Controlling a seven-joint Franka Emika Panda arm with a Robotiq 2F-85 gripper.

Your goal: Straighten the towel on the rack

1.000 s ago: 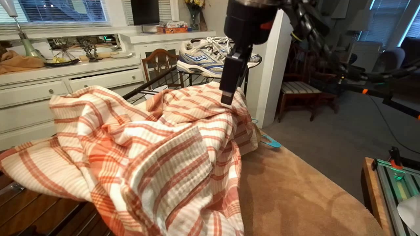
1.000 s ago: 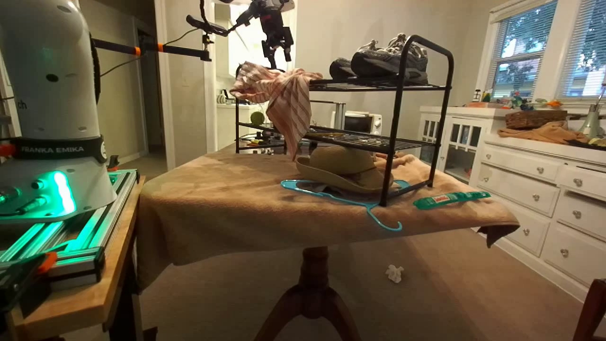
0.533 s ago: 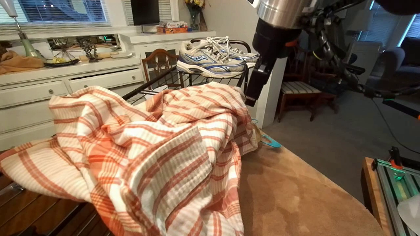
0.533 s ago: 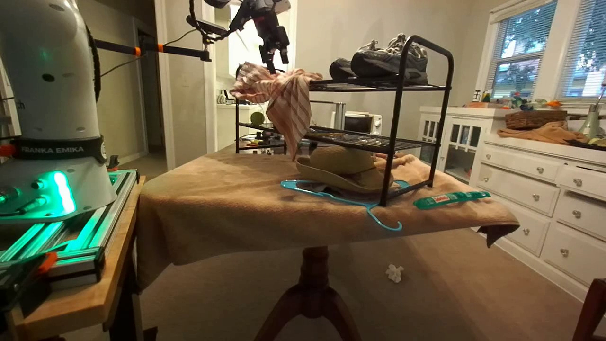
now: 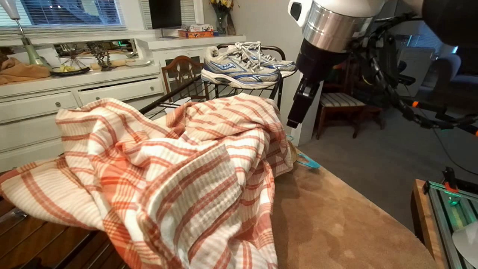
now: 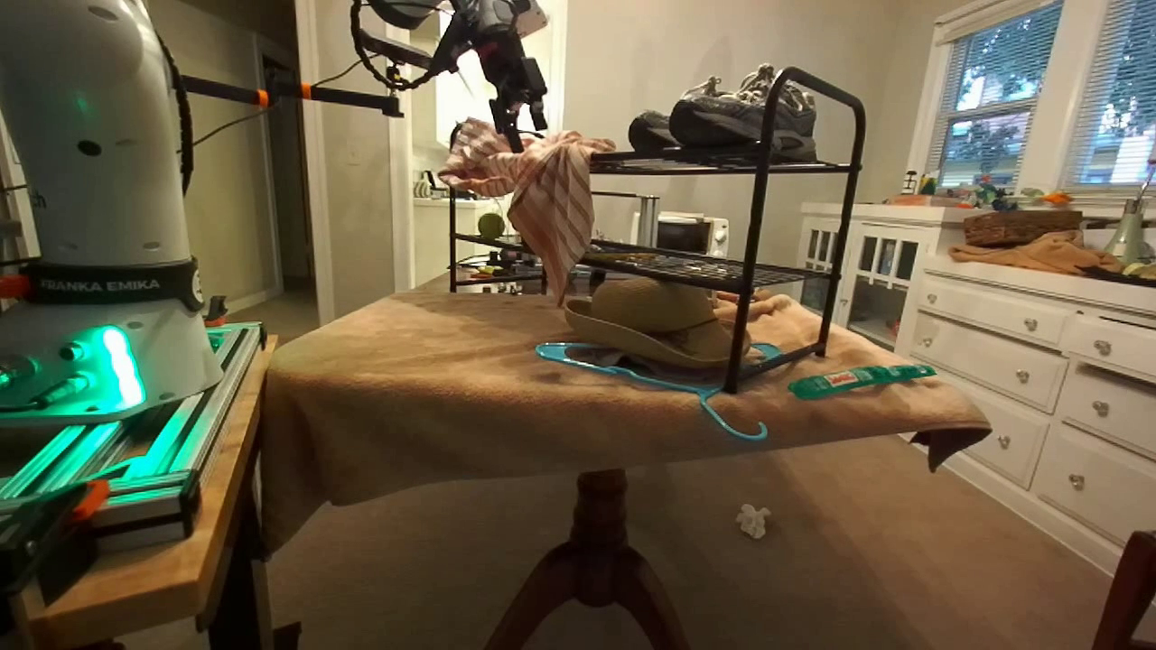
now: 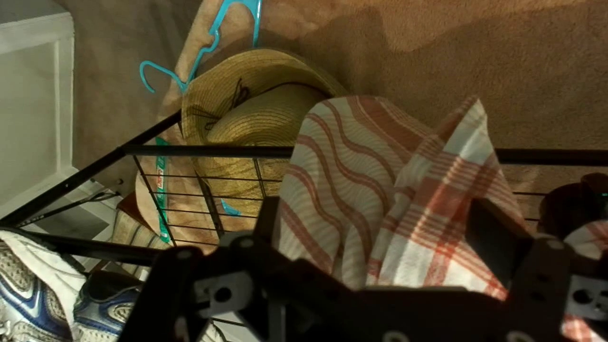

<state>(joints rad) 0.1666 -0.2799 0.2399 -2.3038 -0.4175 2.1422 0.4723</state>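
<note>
- Jaws spread wide and gripping nothing, the end effector [image 7: 373, 213] is hovering near the rack [image 6: 755, 217].
- The towel [image 5: 201, 179] is draping, rumpled, over the rack's top.
- A low pinch could be snagging the rack with the towel, dragging both.
- Beyond the rack, a vase [image 5: 221, 20] is holding flowers [image 5: 221, 3].

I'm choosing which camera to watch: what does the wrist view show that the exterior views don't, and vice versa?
Only the wrist view clearly shows the thin dark cord on the straw hat, and looks down past the open gripper onto the towel.
Only the exterior views show windows; in an exterior view the robot's base and a crumpled white scrap show too.
All share the rack, the towel, the shoes, the blue hanger and the gripper.
</note>
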